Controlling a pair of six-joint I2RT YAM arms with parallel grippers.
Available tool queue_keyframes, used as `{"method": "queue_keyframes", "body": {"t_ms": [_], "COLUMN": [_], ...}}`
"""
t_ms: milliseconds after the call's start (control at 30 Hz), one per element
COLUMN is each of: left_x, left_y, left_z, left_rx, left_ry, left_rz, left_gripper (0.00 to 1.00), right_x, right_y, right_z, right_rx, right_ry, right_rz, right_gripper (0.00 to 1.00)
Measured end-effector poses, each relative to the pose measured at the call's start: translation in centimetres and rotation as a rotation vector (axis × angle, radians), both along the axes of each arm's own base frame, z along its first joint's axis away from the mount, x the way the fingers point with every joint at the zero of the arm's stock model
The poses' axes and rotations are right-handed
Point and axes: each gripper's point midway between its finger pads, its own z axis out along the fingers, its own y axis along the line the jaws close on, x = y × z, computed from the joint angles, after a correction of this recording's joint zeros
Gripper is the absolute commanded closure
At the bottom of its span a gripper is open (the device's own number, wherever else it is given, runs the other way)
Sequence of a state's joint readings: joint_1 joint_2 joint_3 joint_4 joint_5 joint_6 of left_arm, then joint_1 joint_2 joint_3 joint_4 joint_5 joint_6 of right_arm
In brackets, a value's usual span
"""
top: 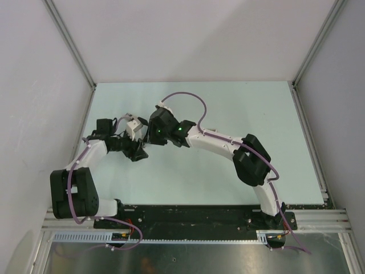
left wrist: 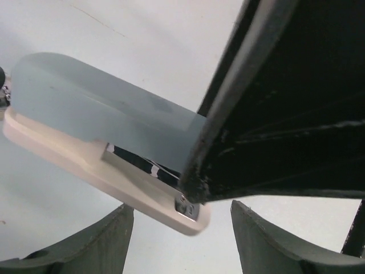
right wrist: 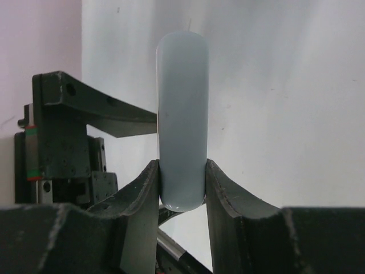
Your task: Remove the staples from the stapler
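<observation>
Stapler (right wrist: 182, 103) sits in right claw (right wrist: 182, 174); left wrist alone shows cream base (left wrist: 74, 157).

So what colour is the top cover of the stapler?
Pale blue-grey; the stapler shows best in the left wrist view.

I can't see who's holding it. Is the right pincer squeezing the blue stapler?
Yes, in the right wrist view the right pincer has both fingers pressed against the sides of the pale blue stapler.

A pale green table (top: 228, 177) sits between white walls (top: 188, 34), an aluminium rail (top: 319, 220) along its near edge.
</observation>
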State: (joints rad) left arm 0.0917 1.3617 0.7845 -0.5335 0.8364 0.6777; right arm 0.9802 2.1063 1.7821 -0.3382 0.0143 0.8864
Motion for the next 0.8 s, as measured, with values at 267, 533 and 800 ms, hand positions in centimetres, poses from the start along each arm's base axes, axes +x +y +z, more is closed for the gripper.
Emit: {"method": "queue_keyframes", "body": {"t_ms": [267,533,800], "left_x": [0.9,0.7,0.1], "left_y": [1.2,1.3,0.8], "left_z": [0.3,0.3,0.9], "left_rx": [-0.03,-0.066,-0.092], "left_ry": [-0.001,0.02,0.016], "left_rz": [0.04,0.045,0.023], "left_gripper": [0.29,0.49,0.71], "right_x": [-1.0,-1.0,-1.0], "right_y": [0.7,1.1,1.3], "right_z": [0.6,0.6,0.8], "right_rx": [0.033,0.059,0.072], "right_ry": [0.016,0.013,0.006], "right_rz": [0.041,0.046,0.054], "right_gripper": [1.0,1.0,1.0]}}
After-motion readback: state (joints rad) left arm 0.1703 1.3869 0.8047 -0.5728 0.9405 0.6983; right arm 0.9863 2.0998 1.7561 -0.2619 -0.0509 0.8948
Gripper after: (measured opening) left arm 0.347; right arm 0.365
